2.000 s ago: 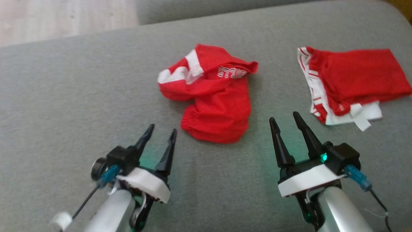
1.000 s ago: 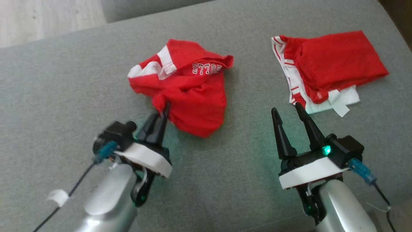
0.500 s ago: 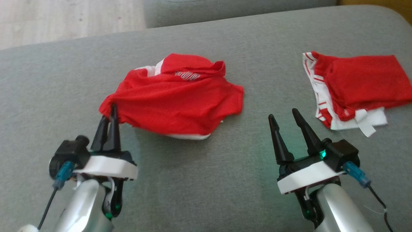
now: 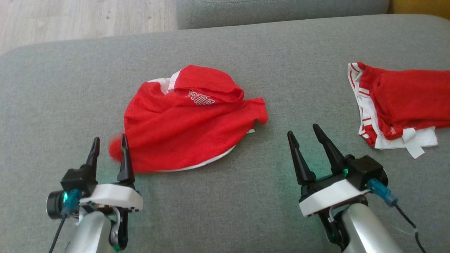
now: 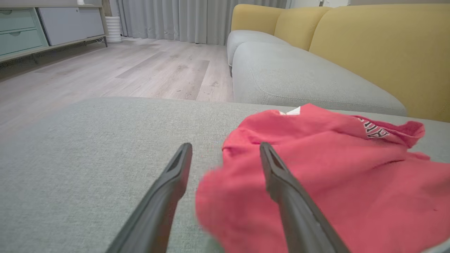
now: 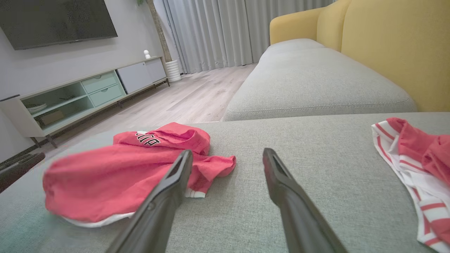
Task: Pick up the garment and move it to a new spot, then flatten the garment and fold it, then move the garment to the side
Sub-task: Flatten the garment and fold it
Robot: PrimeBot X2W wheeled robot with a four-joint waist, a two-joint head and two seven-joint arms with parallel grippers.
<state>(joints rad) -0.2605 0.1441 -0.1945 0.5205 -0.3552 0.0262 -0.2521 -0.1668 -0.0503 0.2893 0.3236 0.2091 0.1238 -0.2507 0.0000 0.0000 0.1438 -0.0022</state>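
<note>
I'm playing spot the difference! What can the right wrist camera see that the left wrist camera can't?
Right wrist view, not the left: a dark TV on the wall, a second red-and-white garment at the right, the open right hand. Left wrist view, not the right: the open left hand up close, a blurred corner of the red garment between its fingers. Both: that red garment, the grey cushion, yellow sofa back, curtains, wooden floor.
</note>
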